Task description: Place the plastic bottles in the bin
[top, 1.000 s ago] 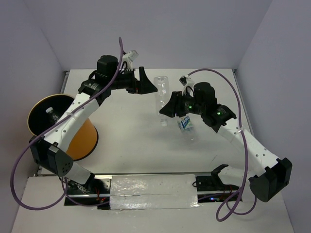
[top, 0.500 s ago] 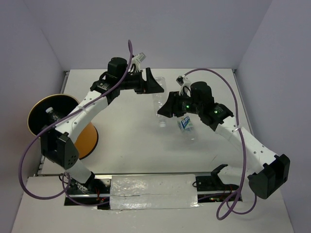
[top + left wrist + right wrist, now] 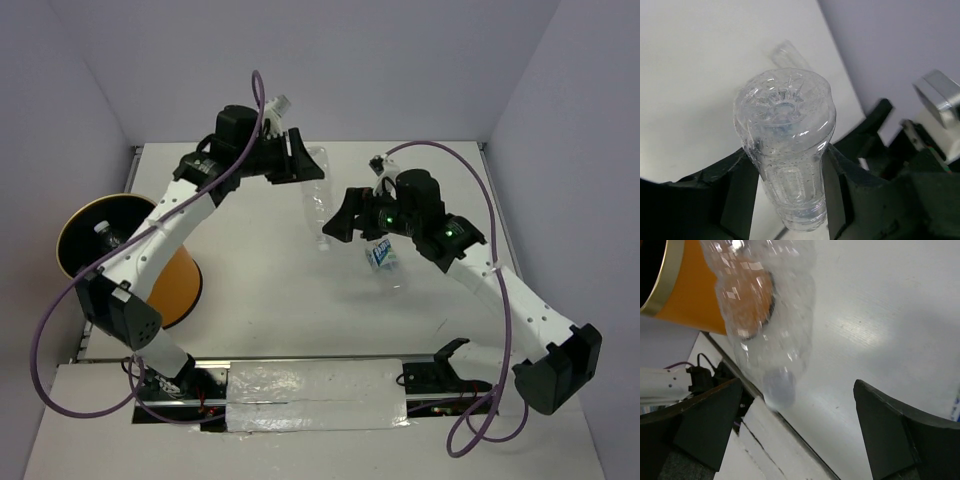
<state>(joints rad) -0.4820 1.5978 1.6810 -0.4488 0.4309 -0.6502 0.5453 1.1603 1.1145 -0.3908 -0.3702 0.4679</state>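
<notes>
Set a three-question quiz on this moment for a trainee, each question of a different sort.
1. True or false: the right gripper stands open.
2. What holds the clear unlabelled bottle? A: the left gripper. B: the right gripper. C: nothing, it lies flat.
3. In a few words: where is the blue-labelled bottle?

Key
1. True. Its fingers stand wide with nothing between them.
2. A. The wrist view shows both fingers pressed against the bottle's sides.
3. Lying on the table beneath the right arm, not in the bin.
</notes>
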